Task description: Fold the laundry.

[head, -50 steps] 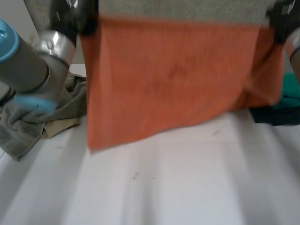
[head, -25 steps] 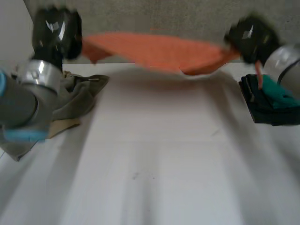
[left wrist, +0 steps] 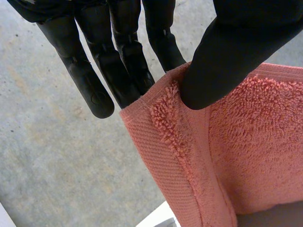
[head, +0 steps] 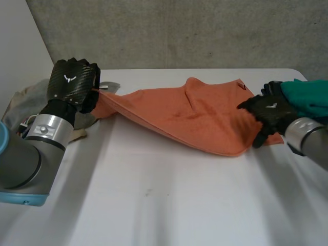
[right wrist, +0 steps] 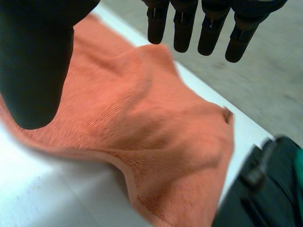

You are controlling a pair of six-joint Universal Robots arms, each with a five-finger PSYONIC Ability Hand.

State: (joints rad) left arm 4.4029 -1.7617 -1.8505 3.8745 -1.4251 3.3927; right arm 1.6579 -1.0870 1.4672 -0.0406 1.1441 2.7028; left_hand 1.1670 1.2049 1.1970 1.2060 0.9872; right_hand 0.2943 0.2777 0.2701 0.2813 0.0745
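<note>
The orange towel (head: 195, 120) lies stretched and rumpled across the white worktop (head: 164, 205) between my arms, with a heap of unfolded laundry (head: 23, 102) at my left and a teal stack (head: 310, 95) at my right. My left robot hand (head: 72, 84) pinches one towel corner between thumb and fingers and holds it off the surface. My right robot hand (head: 266, 113) is spread over the opposite end, fingers straight, gripping nothing. The step looks like spreading the towel flat, and I judge the next move calls for gripping the towel's right end with my right hand while my left keeps its corner raised.
</note>
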